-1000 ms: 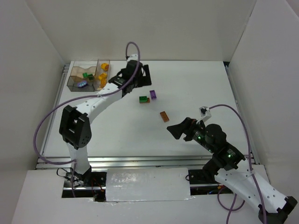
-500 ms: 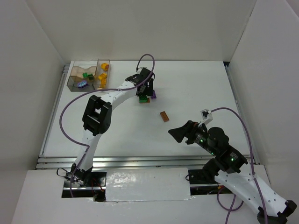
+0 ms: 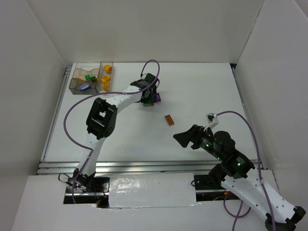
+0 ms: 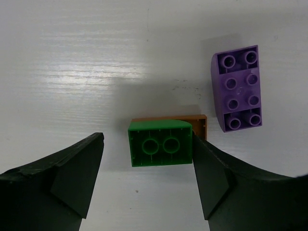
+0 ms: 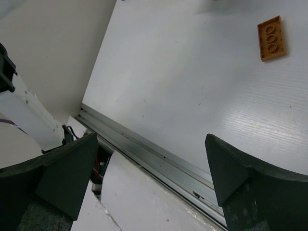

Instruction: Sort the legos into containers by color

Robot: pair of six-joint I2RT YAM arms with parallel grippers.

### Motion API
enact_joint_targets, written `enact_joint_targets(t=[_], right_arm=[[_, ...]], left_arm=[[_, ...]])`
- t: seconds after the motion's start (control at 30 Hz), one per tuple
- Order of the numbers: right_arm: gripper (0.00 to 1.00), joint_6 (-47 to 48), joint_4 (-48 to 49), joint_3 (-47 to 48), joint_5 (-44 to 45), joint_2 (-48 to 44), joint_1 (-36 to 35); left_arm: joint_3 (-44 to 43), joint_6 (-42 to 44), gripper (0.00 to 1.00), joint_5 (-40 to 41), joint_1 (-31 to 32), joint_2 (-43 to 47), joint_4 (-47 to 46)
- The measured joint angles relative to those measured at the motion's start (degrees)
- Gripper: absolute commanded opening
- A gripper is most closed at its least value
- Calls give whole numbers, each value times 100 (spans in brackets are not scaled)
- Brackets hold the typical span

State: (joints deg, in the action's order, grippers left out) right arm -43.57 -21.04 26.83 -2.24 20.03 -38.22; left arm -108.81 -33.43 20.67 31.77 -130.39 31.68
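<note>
The left pincer [image 4: 147,138] stands open around the green brick [image 4: 160,147], a purple brick [image 4: 238,89] lies near it, and the right pincer [image 5: 150,137], also open, is well apart

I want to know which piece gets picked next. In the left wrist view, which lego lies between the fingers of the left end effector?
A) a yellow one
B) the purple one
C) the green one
C: the green lego lies in the gap of the left end effector, while the purple lego lies off to one side, outside the fingers.
</note>
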Motion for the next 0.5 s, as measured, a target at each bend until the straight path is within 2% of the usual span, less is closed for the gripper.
enact_joint_targets(t=[0.03, 0.13, 0.23, 0.27, 0.33, 0.37, 0.43, 0.5], right_arm=[[100, 2, 0, -4, -4, 0, 2], [100, 20, -2, -11, -7, 0, 0], [100, 37, -4, -15, -9, -2, 0], [100, 44, -2, -15, -9, -2, 0], [100, 61, -4, -15, -9, -4, 2], [100, 61, -4, -15, -9, -4, 0], [100, 61, -4, -15, -9, -9, 0], [100, 66, -2, -15, -9, -11, 2]], left_arm=[[0, 0, 85, -13, 0, -42, 4], [0, -4, 74, -46, 0, -138, 7], [0, 0, 72, -66, 0, -151, -35], [0, 2, 58, -79, 0, -153, -39], [0, -2, 38, -109, 0, -153, -48], [0, 11, 13, -111, 0, -153, -50], [0, 2, 0, -120, 0, -153, -59], [42, 0, 0, -118, 0, -133, -101]])
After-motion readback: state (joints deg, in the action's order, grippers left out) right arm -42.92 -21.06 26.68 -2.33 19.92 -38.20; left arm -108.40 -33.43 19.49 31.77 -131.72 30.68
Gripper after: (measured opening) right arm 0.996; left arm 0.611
